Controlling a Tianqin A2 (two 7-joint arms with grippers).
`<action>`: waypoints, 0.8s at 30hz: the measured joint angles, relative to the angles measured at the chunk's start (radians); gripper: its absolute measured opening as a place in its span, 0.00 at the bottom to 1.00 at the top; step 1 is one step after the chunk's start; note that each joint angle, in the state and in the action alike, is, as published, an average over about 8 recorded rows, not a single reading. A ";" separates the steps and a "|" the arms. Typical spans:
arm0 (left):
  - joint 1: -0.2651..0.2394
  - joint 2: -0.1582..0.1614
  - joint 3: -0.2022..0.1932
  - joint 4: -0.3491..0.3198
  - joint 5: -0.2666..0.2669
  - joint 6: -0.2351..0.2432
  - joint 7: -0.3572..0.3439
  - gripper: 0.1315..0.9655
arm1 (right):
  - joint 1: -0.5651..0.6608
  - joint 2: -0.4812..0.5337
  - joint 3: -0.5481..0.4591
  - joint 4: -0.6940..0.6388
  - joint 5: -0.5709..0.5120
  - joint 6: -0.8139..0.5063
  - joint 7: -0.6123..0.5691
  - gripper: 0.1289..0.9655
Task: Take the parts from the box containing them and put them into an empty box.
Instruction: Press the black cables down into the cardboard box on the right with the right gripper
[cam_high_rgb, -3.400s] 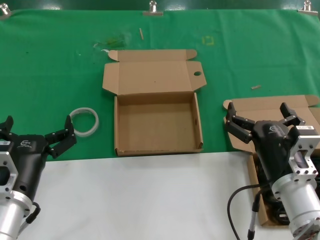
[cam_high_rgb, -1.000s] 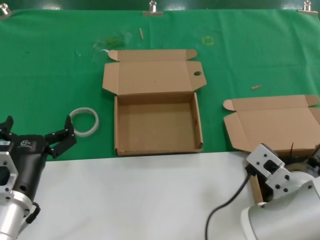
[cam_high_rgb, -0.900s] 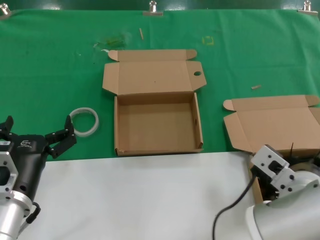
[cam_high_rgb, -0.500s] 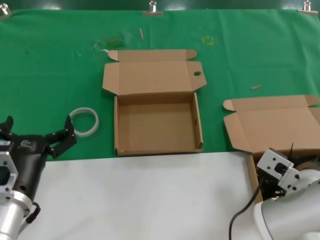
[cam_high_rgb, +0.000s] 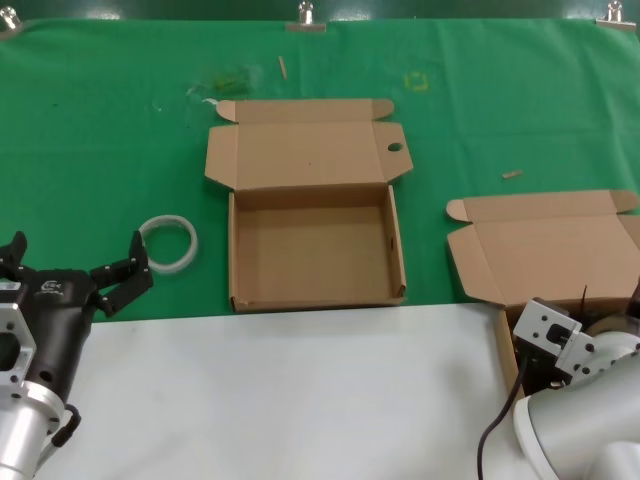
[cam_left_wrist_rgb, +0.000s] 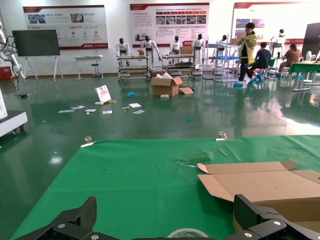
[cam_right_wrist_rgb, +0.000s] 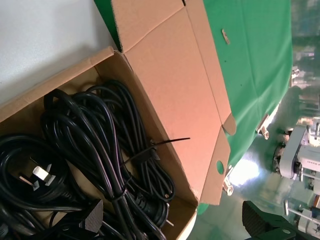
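The empty box lies open at the middle of the green cloth, its lid folded back. The box containing them sits at the right edge, mostly covered by my right arm. In the right wrist view the parts, black looped cords with plugs, fill that box. My right gripper hangs open over them, one fingertip down among the cords and the other beyond the box's end wall. My left gripper waits open at the near left, holding nothing.
A white translucent ring lies on the cloth between my left gripper and the empty box, also visible as the ring in the left wrist view. A white sheet covers the near table. Small scraps lie at the far cloth.
My right arm has tipped forward and down over the right box, its gripper now in among the cords, and the wrist has drifted slightly right. The left arm has not moved.
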 joint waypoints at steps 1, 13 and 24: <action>0.000 0.000 0.000 0.000 0.000 0.000 0.000 1.00 | 0.002 0.000 0.002 -0.007 0.001 -0.006 -0.003 1.00; 0.000 0.000 0.000 0.000 0.000 0.000 0.000 1.00 | 0.009 0.000 0.019 -0.052 0.006 -0.048 -0.023 1.00; 0.000 0.000 0.000 0.000 0.000 0.000 0.000 1.00 | 0.008 0.000 0.013 -0.086 0.008 -0.077 -0.017 1.00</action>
